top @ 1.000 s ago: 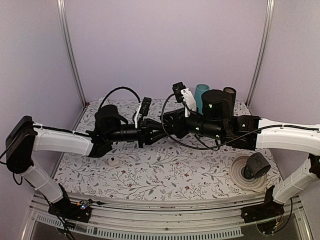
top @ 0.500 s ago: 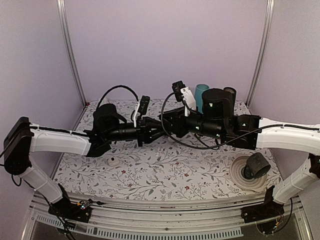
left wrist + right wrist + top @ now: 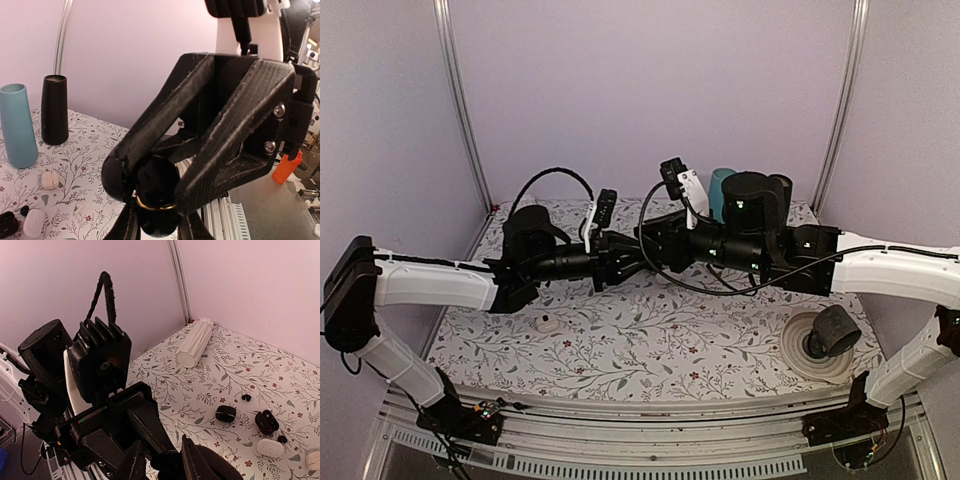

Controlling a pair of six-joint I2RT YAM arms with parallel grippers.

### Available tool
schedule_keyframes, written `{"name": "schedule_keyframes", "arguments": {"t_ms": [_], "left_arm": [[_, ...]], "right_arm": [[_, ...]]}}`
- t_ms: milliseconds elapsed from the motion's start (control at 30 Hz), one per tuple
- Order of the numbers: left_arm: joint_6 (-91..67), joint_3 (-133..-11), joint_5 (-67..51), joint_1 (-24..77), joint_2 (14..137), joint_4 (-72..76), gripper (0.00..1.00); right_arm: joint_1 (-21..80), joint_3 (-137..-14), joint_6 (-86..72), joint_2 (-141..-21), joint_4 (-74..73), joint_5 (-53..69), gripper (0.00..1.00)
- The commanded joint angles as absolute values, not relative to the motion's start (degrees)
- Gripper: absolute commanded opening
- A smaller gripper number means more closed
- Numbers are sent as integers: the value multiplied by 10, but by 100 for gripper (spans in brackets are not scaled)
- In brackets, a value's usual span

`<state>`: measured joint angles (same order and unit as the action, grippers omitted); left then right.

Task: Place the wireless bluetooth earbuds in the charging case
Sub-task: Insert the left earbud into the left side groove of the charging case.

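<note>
Floral-print table cover (image 3: 650, 345) is boxed in by lilac walls (image 3: 650, 90), with both arms stretched level above it.
Up in mid-air a black, gold-banded charging case (image 3: 156, 175) is clamped in the left gripper (image 3: 626, 261); the right gripper (image 3: 166, 462) is seen straddling it, and whether it is clasped or slack cannot be told. One black earbud (image 3: 246, 397) is spotted down on the cover, well below both grippers, near a second black case (image 3: 225, 413).

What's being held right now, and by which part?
A glossy black gold-ringed object, pinched at its lower sides by the left gripper; the right gripper flanks its top, grip unclear.
</note>
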<state>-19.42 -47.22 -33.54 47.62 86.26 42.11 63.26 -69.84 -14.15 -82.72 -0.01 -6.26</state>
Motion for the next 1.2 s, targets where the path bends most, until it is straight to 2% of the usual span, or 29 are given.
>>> {"name": "schedule_keyframes", "arguments": {"t_ms": [0,1167], "left_arm": [[-180,-488,-323,474,846,432,0],[-154,-490,-306,473,835,405,0]], "right_arm": [[642,-716,-139,-841,-21,-33,25],[642,-733,-136,-852,-62,-54,29]]}}
